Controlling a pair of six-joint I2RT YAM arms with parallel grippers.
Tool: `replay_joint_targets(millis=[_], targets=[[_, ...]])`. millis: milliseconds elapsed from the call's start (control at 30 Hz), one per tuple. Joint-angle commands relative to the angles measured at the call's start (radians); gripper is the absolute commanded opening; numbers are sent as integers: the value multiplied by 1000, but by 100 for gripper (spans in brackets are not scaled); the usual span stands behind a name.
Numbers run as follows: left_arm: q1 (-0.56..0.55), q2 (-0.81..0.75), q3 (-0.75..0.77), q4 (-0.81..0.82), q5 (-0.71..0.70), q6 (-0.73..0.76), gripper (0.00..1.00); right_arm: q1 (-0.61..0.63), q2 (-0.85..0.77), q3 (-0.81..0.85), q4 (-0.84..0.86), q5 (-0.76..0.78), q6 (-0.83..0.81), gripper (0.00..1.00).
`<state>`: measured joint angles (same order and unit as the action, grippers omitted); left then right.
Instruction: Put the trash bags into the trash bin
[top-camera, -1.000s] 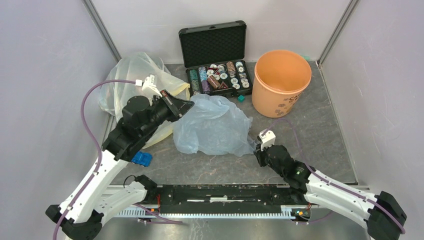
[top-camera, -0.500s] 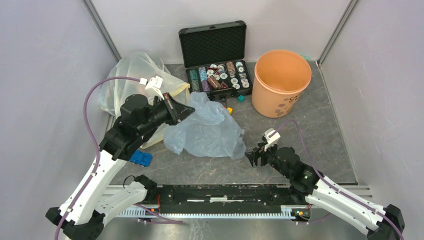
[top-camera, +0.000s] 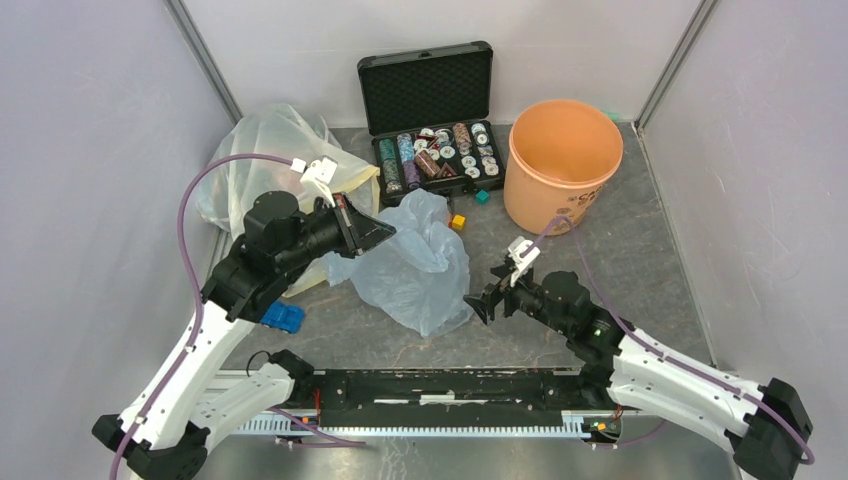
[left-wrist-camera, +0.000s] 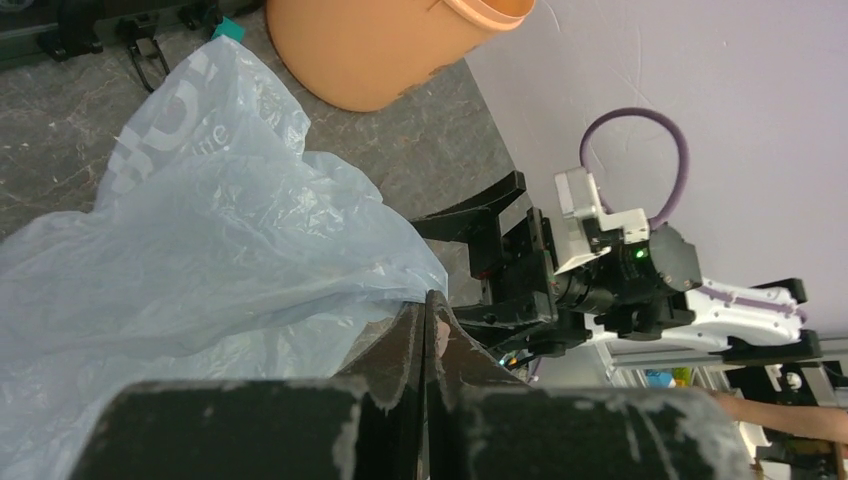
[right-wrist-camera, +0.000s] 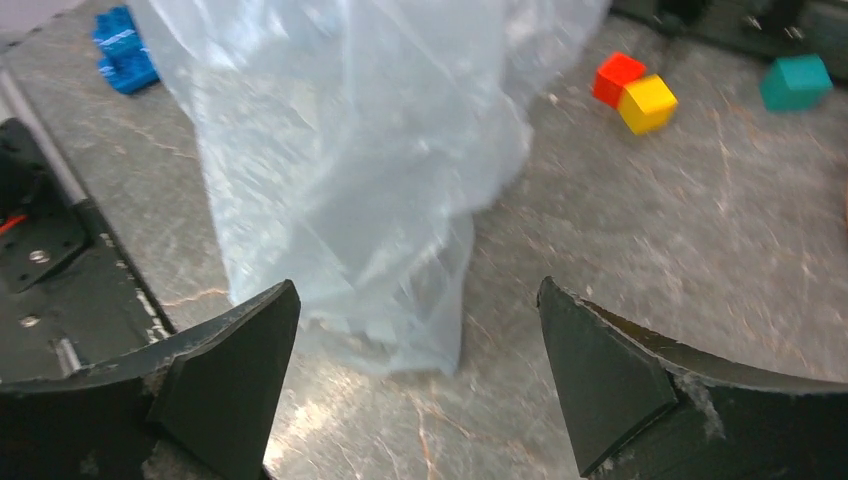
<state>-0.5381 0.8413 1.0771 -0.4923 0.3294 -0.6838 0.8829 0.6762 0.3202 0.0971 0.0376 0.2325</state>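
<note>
A black foam-lined case is standing open at the far middle of the grey table, its tray holding rows of poker chips. A large yellowish translucent bag is lying crumpled at the far left. A blue ridged block is sitting near the left edge. A red cube is touching a yellow cube just near of the case, and a teal cube is sitting to their right.

The left arm angles up toward the middle, the left gripper with jaws pinched tight on the pale blue bag, while the right arm stretches low and leftward, the right gripper with jaws spread wide.
</note>
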Motion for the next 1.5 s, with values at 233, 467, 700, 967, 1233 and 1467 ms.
replay_joint_targets(millis=[233,467,700,967,1233,1467], targets=[[4,-15,57,-4,69,92,2,5,257,254,127,-99,-129,92],[4,-20,131,-71,69,111,2,12,280,336,18,-32,-77,0],[4,-50,311,-300,-20,150,2,62,156,348,-30,-214,2,0],[4,22,474,-399,-42,146,2,266,168,397,-62,-347,60,6],[22,394,466,-217,15,166,2,357,224,465,2,-237,210,5],[48,761,517,-47,69,212,2,358,274,483,44,-150,184,72]])
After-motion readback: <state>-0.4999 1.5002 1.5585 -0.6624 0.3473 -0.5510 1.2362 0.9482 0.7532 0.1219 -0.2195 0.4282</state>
